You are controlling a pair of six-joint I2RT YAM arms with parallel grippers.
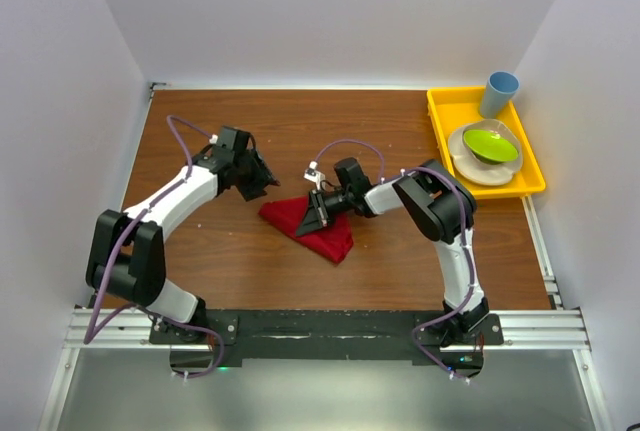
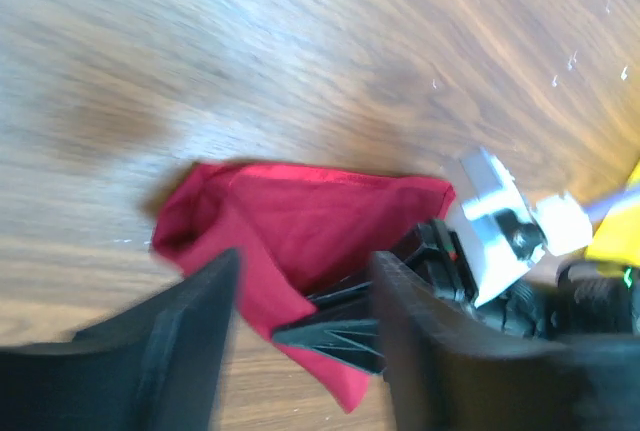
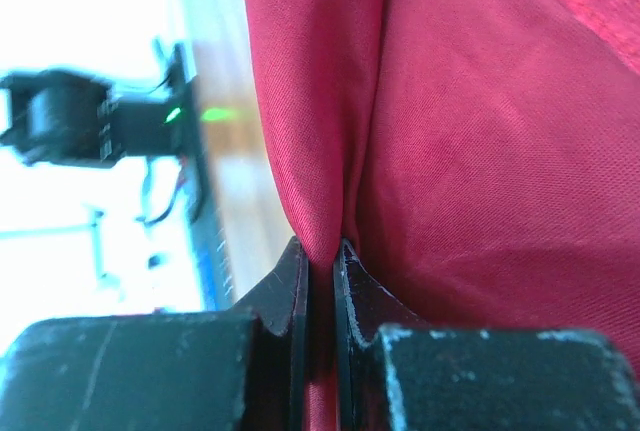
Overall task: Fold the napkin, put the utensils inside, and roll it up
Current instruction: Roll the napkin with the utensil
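The red napkin (image 1: 325, 236) lies crumpled in a rough triangle on the wooden table (image 1: 230, 251). My right gripper (image 1: 315, 213) is shut on a fold of the napkin (image 3: 330, 181); the cloth is pinched between its two black fingers (image 3: 285, 286). My left gripper (image 1: 268, 179) is open and empty, hovering left of the napkin. In the left wrist view the napkin (image 2: 290, 226) shows between and beyond my open left fingers (image 2: 190, 341), with the right gripper's fingertips (image 2: 345, 331) on the cloth. No utensil is in view.
A yellow tray (image 1: 440, 121) at the back right holds a blue cup (image 1: 498, 93) and a green bowl (image 1: 490, 143) on a white plate (image 1: 480, 169). White walls close in the table on three sides.
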